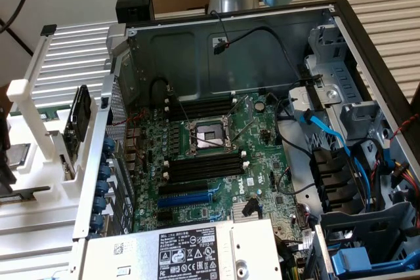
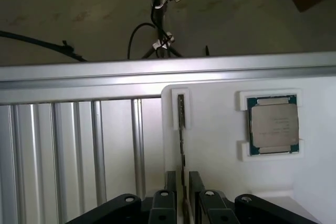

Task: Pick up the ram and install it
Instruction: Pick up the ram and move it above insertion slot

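Over the white holder, the spread hand straddles the upright ram.

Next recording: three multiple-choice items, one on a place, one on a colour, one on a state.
1. The ram stands: A on the floor; B in the white holder; C in a hand.
2. The odd slot on the motherboard is: A red; B blue; C yellow.
3. The gripper is: A open, astride the ram; B shut on a cable; C shut on a screw.
Key: B, it rises from the holder's notch; B, blue among black slots; A, fingers apart either side.
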